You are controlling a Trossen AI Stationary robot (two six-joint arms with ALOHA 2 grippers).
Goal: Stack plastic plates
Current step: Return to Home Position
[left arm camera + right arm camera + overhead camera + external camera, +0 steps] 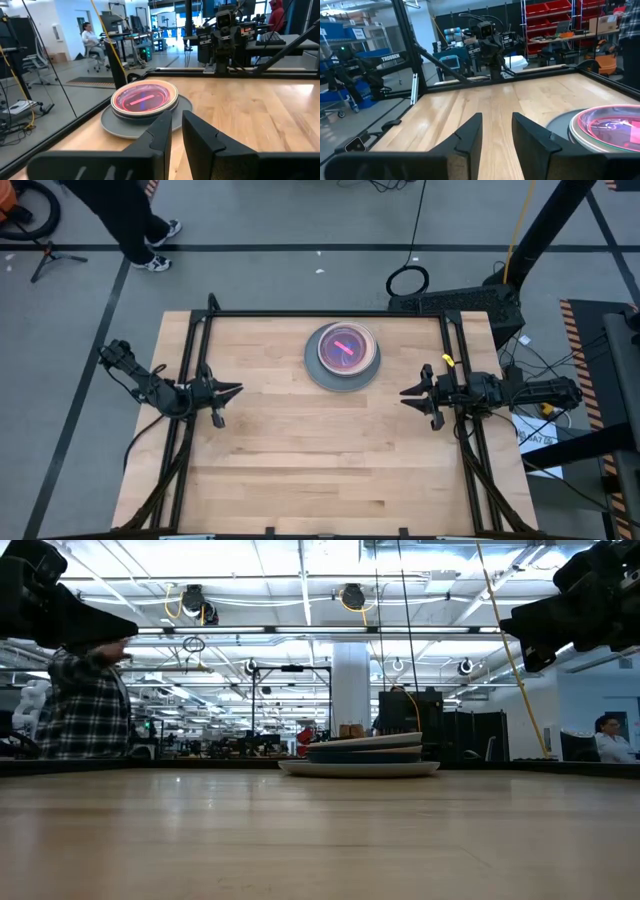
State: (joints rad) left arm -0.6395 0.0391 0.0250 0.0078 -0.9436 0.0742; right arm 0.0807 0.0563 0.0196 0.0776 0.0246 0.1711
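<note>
All the plates I can see sit in one stack (342,355) at the middle of the table's far side. A large grey plate (312,370) lies on the wood at the bottom, darker plates lie on it, and a translucent red one (144,100) is on top. The low view shows the stack (360,753) from the side, the right wrist view at its edge (607,127). My left gripper (236,390) hovers near the table's left edge, open by a narrow gap (177,122). My right gripper (408,394) hovers near the right edge, open (496,122). Both point inward and hold nothing.
A black frame rail (330,314) runs along the table's far edge and down both sides. Bare wood (320,460) spreads between the grippers and toward the near edge. A person (140,220) stands on the floor beyond the far left corner.
</note>
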